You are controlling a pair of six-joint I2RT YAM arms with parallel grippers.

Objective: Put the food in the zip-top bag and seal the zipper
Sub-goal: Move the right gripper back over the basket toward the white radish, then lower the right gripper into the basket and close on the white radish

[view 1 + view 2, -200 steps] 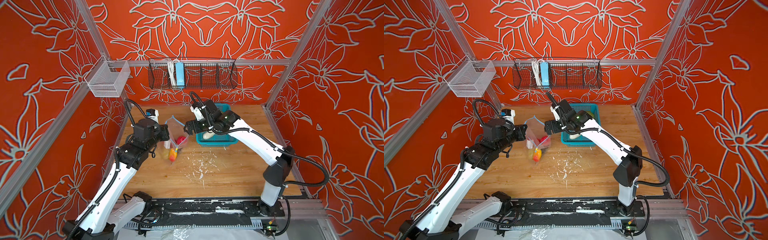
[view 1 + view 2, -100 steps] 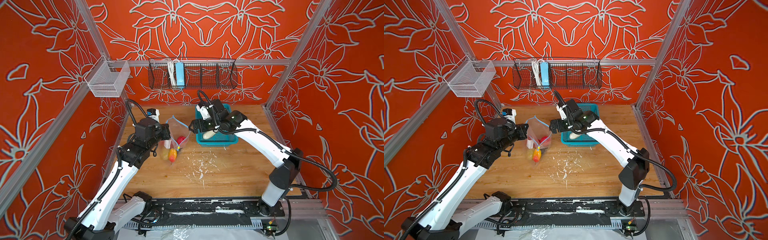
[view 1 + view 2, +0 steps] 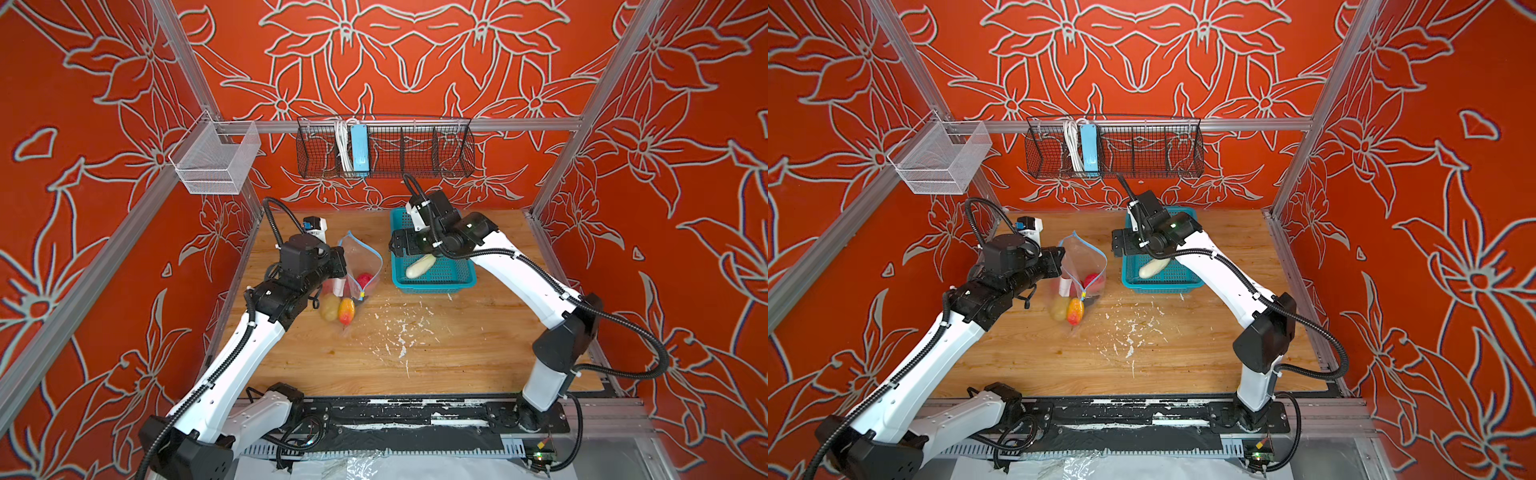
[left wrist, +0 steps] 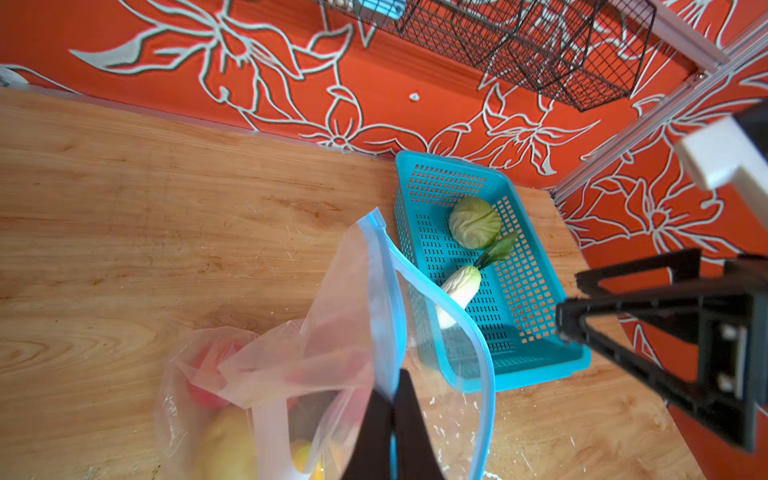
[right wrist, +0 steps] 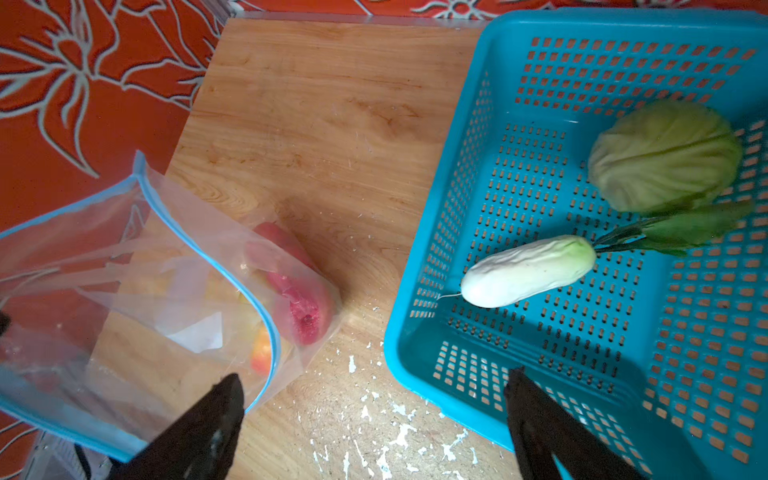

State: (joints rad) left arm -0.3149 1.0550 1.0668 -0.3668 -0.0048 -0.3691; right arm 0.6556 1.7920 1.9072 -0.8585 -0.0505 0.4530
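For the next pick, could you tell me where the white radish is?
The white radish lies in the teal basket, right of the bag in both top views.

We see red-orange walls (image 3: 415, 50) on three sides, printed with large flowers outlined in white. Silver aluminium posts (image 3: 594, 83) stand in the back corners, and a crossbar (image 3: 519, 123) runs along the back wall. From it hangs a black wire basket (image 3: 415, 153) with dividers, holding a light-blue power strip (image 3: 359, 149) (a white cable (image 3: 341, 145) is bundled beside it). A white mesh box (image 3: 216, 166) hangs at the left corner. The wooden tabletop (image 3: 457, 353) is pale, its grain showing, with white flecks (image 3: 402, 352) scattered near the middle. A black rail (image 3: 353, 415) runs along its near edge. The light is bright and even, the shadows soft.
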